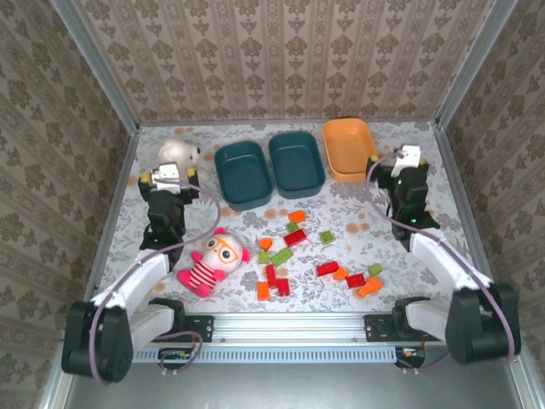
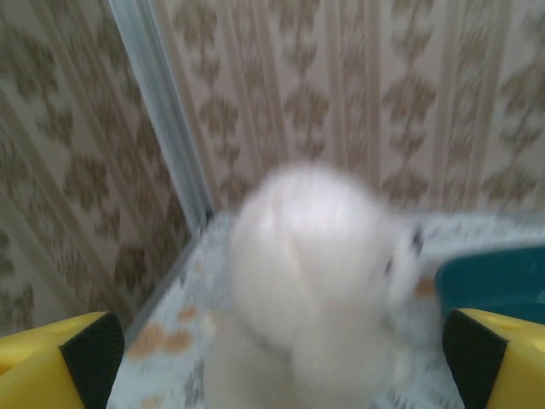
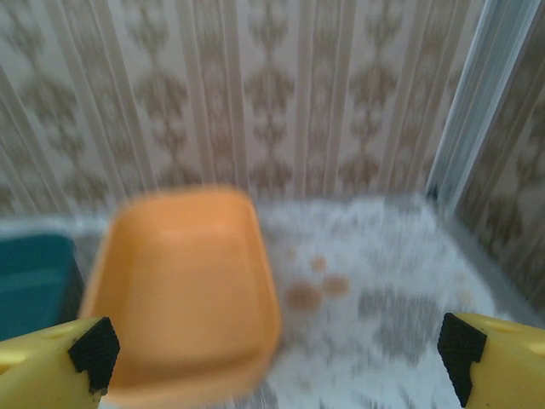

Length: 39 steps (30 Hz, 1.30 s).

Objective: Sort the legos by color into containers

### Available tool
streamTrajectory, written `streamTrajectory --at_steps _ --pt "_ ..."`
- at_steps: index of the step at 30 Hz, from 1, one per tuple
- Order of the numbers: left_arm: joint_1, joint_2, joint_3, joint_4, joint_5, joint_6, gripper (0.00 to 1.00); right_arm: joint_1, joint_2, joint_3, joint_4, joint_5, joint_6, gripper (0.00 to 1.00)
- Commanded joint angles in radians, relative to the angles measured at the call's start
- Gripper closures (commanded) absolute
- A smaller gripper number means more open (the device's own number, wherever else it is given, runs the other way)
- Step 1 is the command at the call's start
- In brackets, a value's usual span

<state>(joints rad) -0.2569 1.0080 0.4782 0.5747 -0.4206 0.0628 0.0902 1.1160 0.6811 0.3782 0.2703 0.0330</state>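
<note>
- Beige damask-stripe wallpaper on three sides, aluminium frame rails, and a floral-print bench (image 1: 358, 230).
- Small plastic legos (image 1: 295, 238) in red, orange and lime green lie loose on the bench from centre toward 6 o'clock, well apart from the bins.
- Three shallow rounded-rectangle plastic bins sit in a row at 12 o'clock: left dark teal bin (image 1: 243, 173) and middle dark teal bin (image 1: 296, 159) just beside each other, orange bin (image 1: 350, 148) at 1 o'clock.
- White plush dog (image 1: 179, 154) sits at 10 o'clock. Pink striped plush doll (image 1: 213, 260) lies at 8 o'clock, just beside the scatter.
- Left arm (image 1: 162, 226) is at 9 o'clock, its wrist just at the dog's 6 o'clock side.
- In the left wrist view the left jaws are spread wide with nothing held. Black pads (image 2: 92, 349) sit at the bottom corners, the blurred dog (image 2: 315, 281) ahead between them, a teal bin rim (image 2: 502, 281) at 3 o'clock.
- Right arm (image 1: 409, 204) is at 3 o'clock, near the orange bin.
- In the right wrist view the right jaws are spread wide with nothing held. Pads (image 3: 94, 354) frame the blurred orange bin (image 3: 183, 290) ahead, with a teal bin edge (image 3: 34, 281) at 9 o'clock.
</note>
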Motion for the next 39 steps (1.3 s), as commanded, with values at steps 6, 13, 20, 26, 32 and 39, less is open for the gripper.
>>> streamTrajectory --at_steps 6,13,20,26,32,39 --pt "-0.244 -0.093 0.323 -0.241 -0.143 0.158 0.0 0.056 -0.104 0.611 -0.828 0.092 0.366 0.0" --pt "-0.112 -0.089 0.507 -0.924 0.233 -0.565 0.0 0.034 -0.149 0.604 -1.223 -0.095 0.623 0.0" --pt "-0.343 0.0 0.496 -1.072 0.462 -0.543 0.0 0.083 -0.075 0.538 -1.674 -0.121 0.801 0.2" --pt "-0.548 0.02 0.41 -1.018 0.529 -0.564 0.01 0.077 -0.101 0.242 -1.532 -0.286 0.941 0.29" --pt "-0.661 0.097 0.418 -0.997 0.51 -0.574 0.02 0.067 -0.07 0.035 -1.317 -0.364 1.006 0.32" --pt "-0.697 0.143 0.428 -0.966 0.513 -0.577 0.02 0.051 -0.016 -0.052 -1.234 -0.368 1.029 0.39"
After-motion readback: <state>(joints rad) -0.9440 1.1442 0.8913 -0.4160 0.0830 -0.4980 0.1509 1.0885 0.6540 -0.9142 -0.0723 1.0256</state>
